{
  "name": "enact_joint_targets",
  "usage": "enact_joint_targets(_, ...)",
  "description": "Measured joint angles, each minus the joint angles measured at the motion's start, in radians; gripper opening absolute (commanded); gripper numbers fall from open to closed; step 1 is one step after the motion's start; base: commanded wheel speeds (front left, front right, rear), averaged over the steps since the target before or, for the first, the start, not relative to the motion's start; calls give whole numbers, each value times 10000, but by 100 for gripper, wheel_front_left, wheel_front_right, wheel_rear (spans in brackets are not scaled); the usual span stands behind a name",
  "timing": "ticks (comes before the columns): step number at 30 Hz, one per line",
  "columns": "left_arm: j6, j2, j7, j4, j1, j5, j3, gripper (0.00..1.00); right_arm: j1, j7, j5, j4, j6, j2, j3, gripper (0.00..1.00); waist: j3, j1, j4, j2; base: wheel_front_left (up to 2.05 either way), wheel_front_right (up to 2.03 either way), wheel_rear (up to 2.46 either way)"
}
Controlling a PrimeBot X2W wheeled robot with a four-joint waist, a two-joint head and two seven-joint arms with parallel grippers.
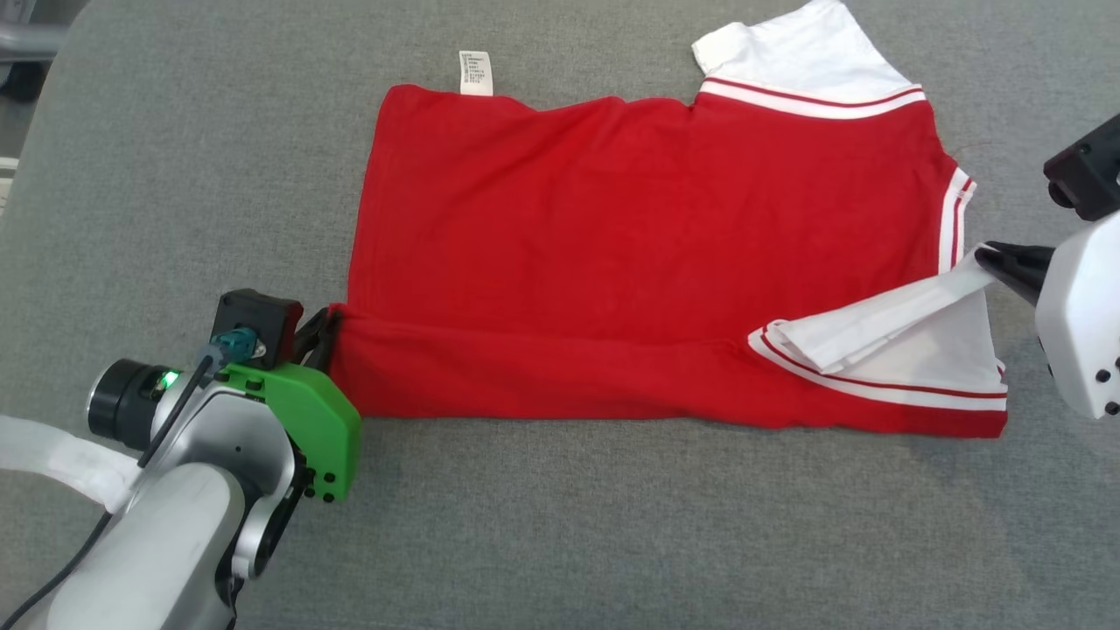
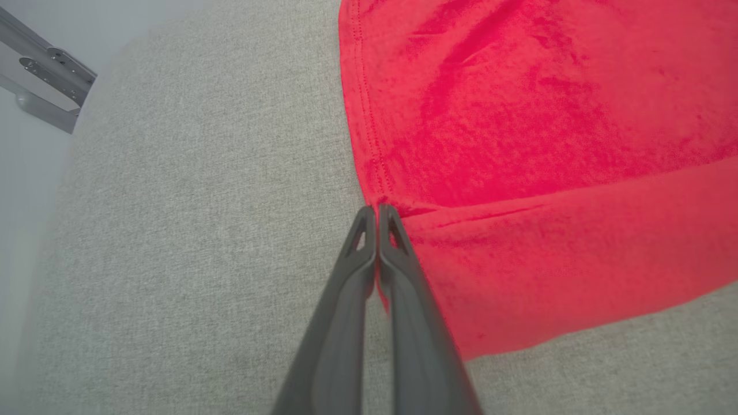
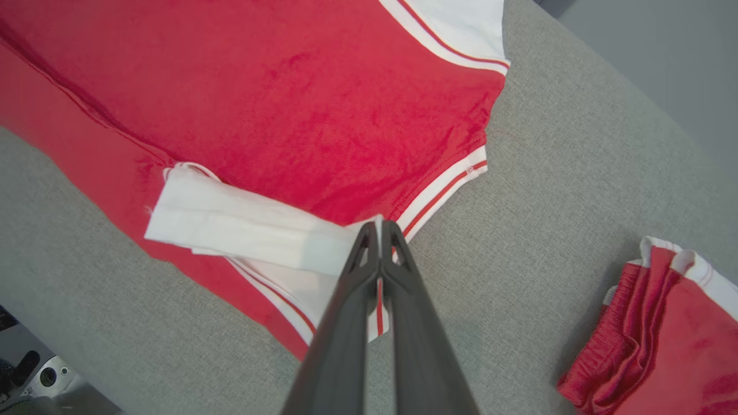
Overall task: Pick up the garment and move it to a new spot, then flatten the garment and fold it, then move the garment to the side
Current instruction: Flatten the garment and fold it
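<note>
Garment (image 1: 647, 236) flat on grey pad (image 1: 175, 175), crumpled red cloth (image 3: 651, 340) near right pincer (image 3: 380, 227)

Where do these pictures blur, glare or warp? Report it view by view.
Head view: even soft light, sharp, no glare on the garment. Left wrist view: left end effector blurs toward the bottom edge; red oversaturated. Right wrist view: right end effector likewise soft near the lens; cloth sharp.

Left gripper (image 1: 322, 339): lower left of head view, fingers pressed together, pinching the garment (image 1: 612, 219) at its hem corner. Right gripper (image 1: 987, 255): far right, fingers pointing leftward, clamped on the garment's white edge. Left forearm (image 1: 175, 525) rises from the bottom-left corner.
</note>
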Motion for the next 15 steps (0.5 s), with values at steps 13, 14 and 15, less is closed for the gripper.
enact_joint_targets(13, -343, -679, -623, 1308, -869, 113, -194, 0, -1859, -1392, -230, 1319, 0, -598, 1492, 0, 657, 0, 330, 0, 0, 0, 0)
enact_joint_targets(14, -347, -688, -663, 1361, -895, 113, -194, 0, -1918, -1484, -240, 1406, 2, -554, 1496, 0, 668, 0, 320, 0, 0, 0, 0)
enact_joint_targets(15, -353, -704, -704, 1417, -909, 113, -194, 0, -1959, -1528, -238, 1473, 0, -512, 1515, 0, 675, 0, 311, 0, 0, 0, 0)
